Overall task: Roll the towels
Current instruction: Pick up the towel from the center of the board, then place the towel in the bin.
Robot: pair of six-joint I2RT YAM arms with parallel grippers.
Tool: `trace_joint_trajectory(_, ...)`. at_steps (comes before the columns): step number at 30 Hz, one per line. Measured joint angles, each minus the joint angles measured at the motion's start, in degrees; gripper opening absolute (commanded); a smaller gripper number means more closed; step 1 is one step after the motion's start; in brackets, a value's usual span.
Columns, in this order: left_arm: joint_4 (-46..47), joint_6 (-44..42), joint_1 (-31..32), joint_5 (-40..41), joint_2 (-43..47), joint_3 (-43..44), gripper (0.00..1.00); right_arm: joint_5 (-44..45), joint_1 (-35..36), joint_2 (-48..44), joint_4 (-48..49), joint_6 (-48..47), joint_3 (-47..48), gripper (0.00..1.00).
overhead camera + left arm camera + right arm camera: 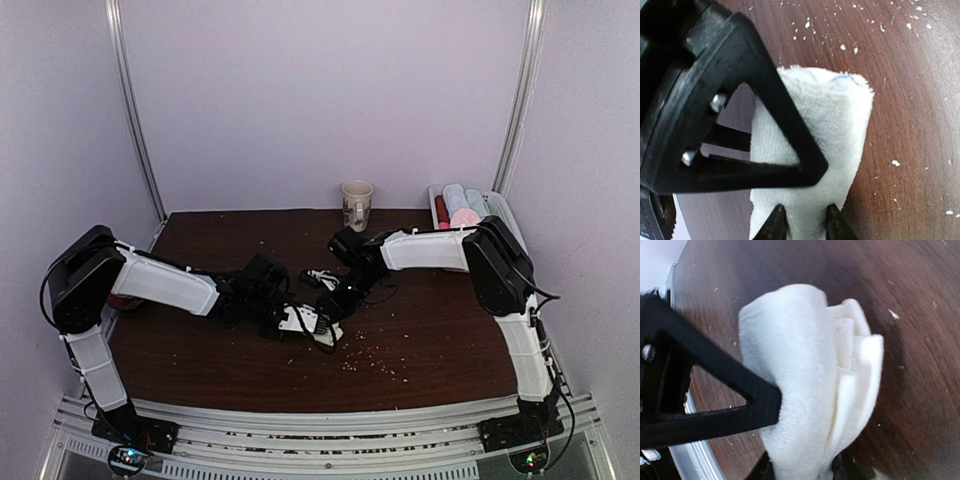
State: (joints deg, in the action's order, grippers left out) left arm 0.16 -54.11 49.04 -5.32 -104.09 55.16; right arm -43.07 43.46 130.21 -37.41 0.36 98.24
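Observation:
One cream-white towel [308, 322] lies bunched in a loose roll at the middle of the dark wooden table, and both grippers meet on it. The left gripper [285, 312] comes in from the left. In its wrist view, the left gripper [807, 225] is shut on one end of the towel [830, 120]. From the back right, the right gripper [330, 300] reaches the other end. The right wrist view has the right gripper [805, 471] pressed on both sides of the towel [800, 355], whose folded layers show. In each wrist view the other gripper's black finger crosses in front.
A patterned mug [356, 203] stands at the table's back edge. A tray [502, 207] at the back right holds rolled towels, one pale pink [463, 217] and light blue ones. Pale crumbs [372, 356] dot the table in front of the grippers.

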Motion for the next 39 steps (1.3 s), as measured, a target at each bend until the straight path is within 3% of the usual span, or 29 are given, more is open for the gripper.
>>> trace_joint_trajectory(2, -0.2, 0.1, 0.1, 0.2, 0.3, 0.0, 0.43, -0.5, -0.2, 0.0, -0.1, 0.4, 0.1, 0.00)
trace_joint_trajectory(8, -3.7, 0.7, 0.1, 0.0, 4.2, 0.0, 0.85, -1.8, -1.2, -0.5, 1.9, 1.9, -1.5, 0.00)
trace_joint_trajectory(11, -5.6, 1.9, -0.6, -0.8, 9.8, 0.0, 0.97, -1.7, -2.2, -2.7, 4.0, 3.1, -4.7, 0.00)
trace_joint_trajectory(18, -8.7, 6.7, -9.0, -3.1, 21.5, 3.2, 0.98, 5.2, -11.0, -17.6, 9.9, 7.8, -15.6, 0.00)
trace_joint_trajectory(26, -12.7, 11.6, -17.0, -1.8, 25.6, -3.2, 0.98, 20.4, -31.4, -39.6, 15.0, 11.6, -21.3, 0.00)
trace_joint_trajectory(32, -17.0, 13.7, -17.1, -2.0, 25.9, -5.7, 0.98, 29.0, -42.0, -42.8, 14.6, 11.9, -20.9, 0.00)
trace_joint_trajectory(39, -16.9, 14.7, -17.1, -1.9, 29.0, -6.8, 0.98, 32.4, -48.5, -39.4, 12.9, 11.1, -21.0, 0.00)
